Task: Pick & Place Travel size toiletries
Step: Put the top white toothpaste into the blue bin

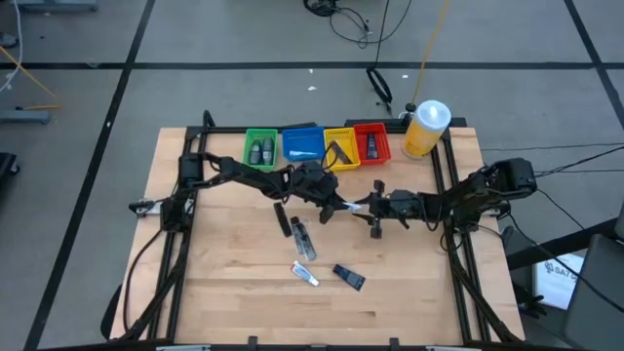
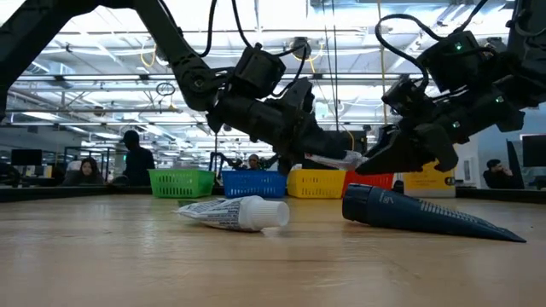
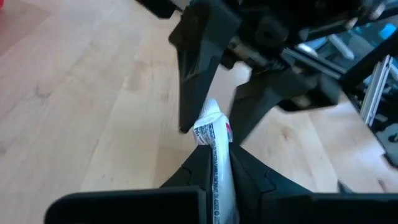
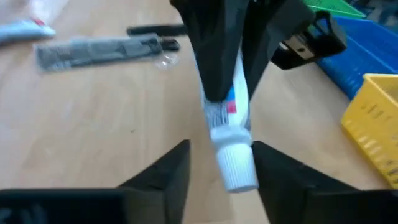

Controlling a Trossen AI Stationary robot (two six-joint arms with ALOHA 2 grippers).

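Above the middle of the wooden worktop (image 1: 409,292), my left jaws (image 3: 214,163) clamp a white tube with red-blue print (image 4: 229,118). My right jaws (image 4: 221,163) stand apart around its ribbed cap, not touching.

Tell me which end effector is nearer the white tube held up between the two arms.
Left. The left end effector is shut on the white tube; the right end effector sits open around its capped end, fingers clear of it.

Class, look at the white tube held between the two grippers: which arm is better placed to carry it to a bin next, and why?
Probably the left. The left gripper is shut on the white tube, while the right gripper stands open around the capped end, its fingers apart from it. The bins also lie nearer the left arm.
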